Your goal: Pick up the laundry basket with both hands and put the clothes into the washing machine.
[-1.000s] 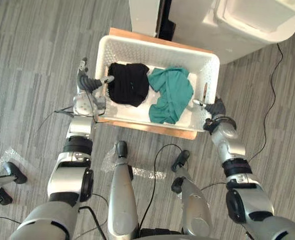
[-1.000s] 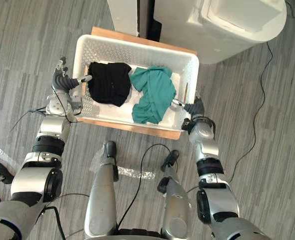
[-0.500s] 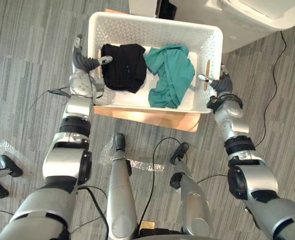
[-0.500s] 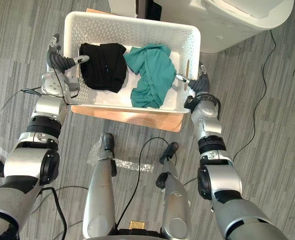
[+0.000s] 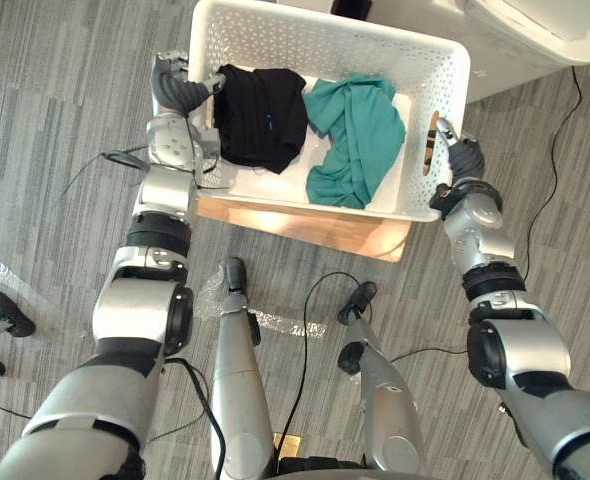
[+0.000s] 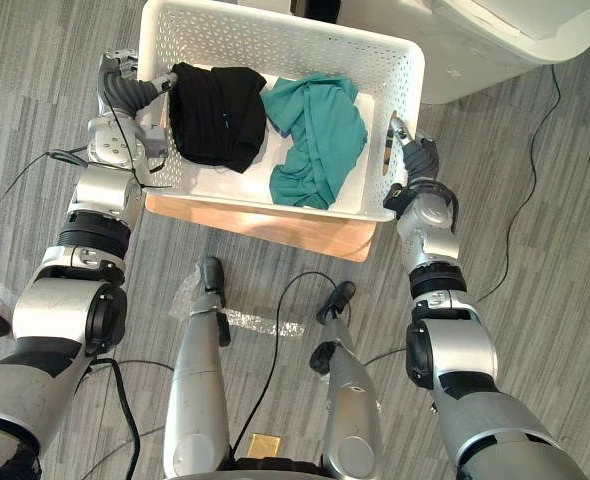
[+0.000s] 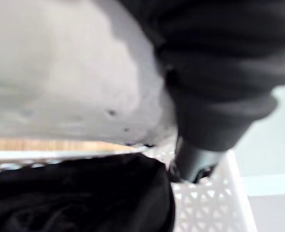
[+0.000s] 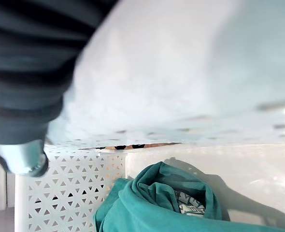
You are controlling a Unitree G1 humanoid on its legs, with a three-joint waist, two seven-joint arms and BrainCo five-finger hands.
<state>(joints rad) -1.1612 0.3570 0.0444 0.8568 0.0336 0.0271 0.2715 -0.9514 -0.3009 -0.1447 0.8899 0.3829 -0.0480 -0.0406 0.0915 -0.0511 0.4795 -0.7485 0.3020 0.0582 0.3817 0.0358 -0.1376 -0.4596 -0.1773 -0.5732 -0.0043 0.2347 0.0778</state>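
Note:
The white perforated laundry basket [image 5: 335, 40] is in front of me, above a low wooden stand [image 5: 310, 225]. Inside lie a black garment [image 5: 260, 115] on the left and a teal garment [image 5: 360, 135] on the right. My left hand [image 5: 178, 95] grips the basket's left rim, thumb hooked inside next to the black garment [image 7: 75, 193]. My right hand [image 5: 462, 160] clasps the right rim at the handle slot, with the teal garment [image 8: 157, 203] just past it. The white washing machine [image 5: 535, 40] stands right behind the basket, to the right.
Grey wood-patterned floor lies all around. The wooden stand juts out under the basket's near side. A dark wheeled foot [image 5: 0, 310] of some frame shows at the far left, and crumpled clear plastic [image 5: 275, 325] lies on the floor near me.
Both hands have tightened on the rims. The basket has come up and forward off the wooden stand, towards the washing machine. The whole view has shifted too.

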